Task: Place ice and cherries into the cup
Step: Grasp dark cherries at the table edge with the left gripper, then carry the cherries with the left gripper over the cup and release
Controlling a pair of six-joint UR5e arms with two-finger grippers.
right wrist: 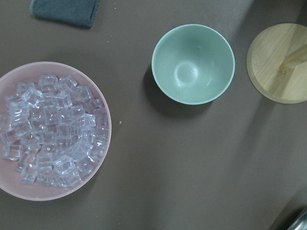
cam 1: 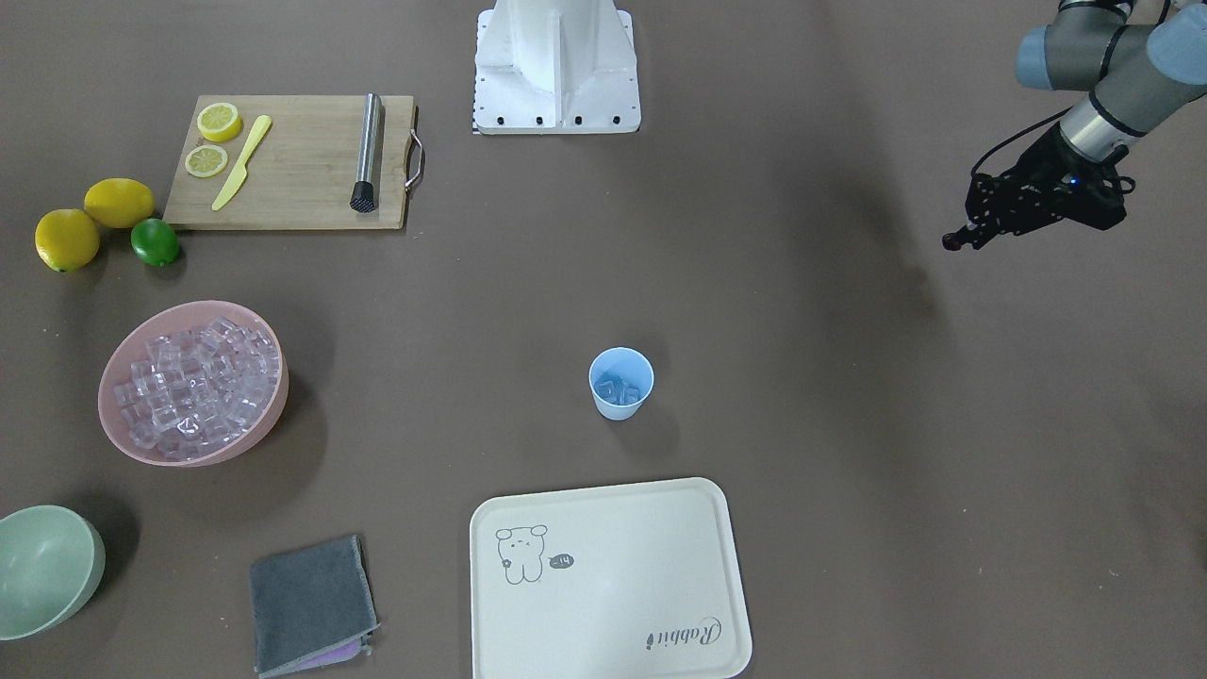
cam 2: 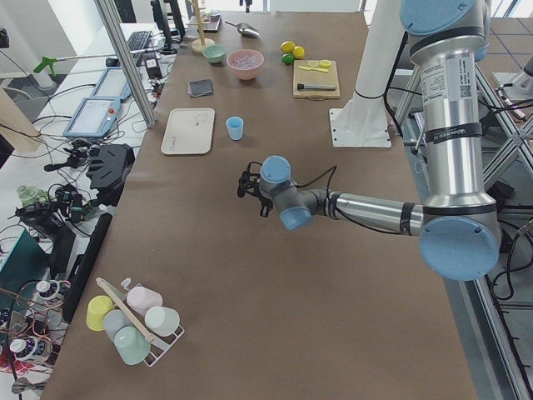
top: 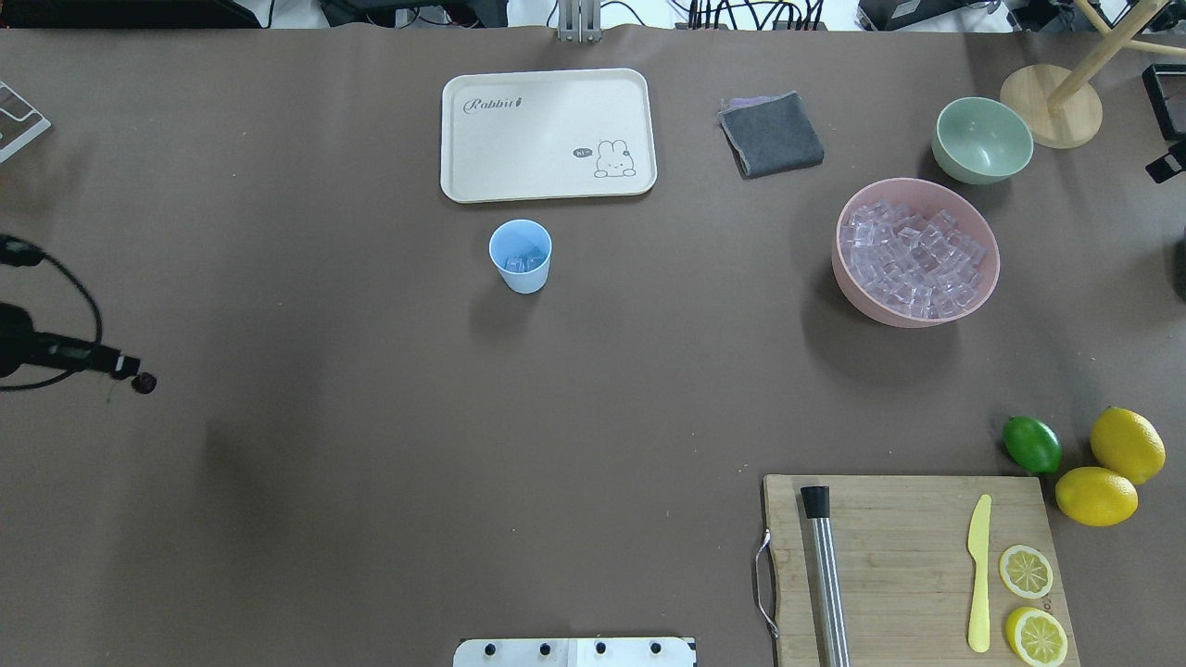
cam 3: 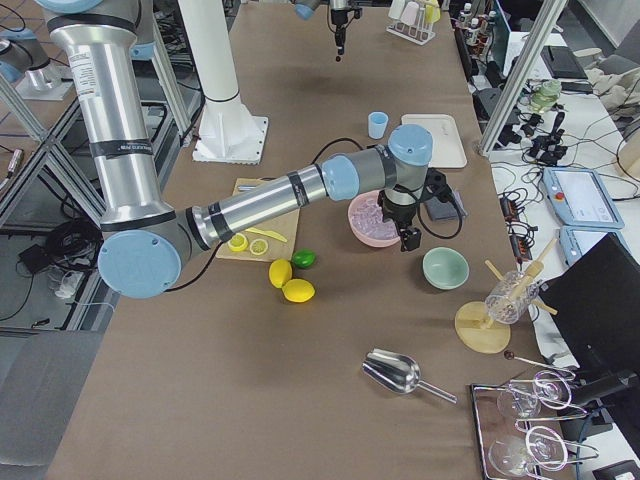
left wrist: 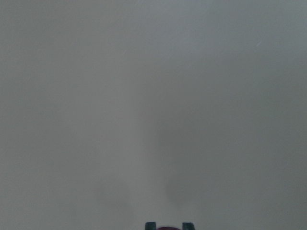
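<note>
The light-blue cup (top: 521, 256) stands upright mid-table just in front of the tray, with a few ice cubes (cam 1: 622, 389) inside. Most of the ice (top: 917, 255) is heaped in the pink bowl (top: 927, 313). My left gripper (top: 130, 372) hovers far out on the table's left side, well away from the cup, shut on the dark cherries (top: 144, 382). In the left wrist view the cherries (left wrist: 165, 228) peek out between the fingertips. My right gripper (cam 3: 409, 240) hangs high between the pink bowl and the green bowl; it is open.
A cream tray (top: 547, 134) lies beyond the cup, a folded grey cloth (top: 771, 134) beside it. The pale green bowl (top: 982, 139) and a wooden stand (top: 1052, 116) sit far right. A cutting board (top: 889, 556) holds a muddler, a yellow knife and lemon slices; lemons and a lime (top: 1031, 443) lie nearby.
</note>
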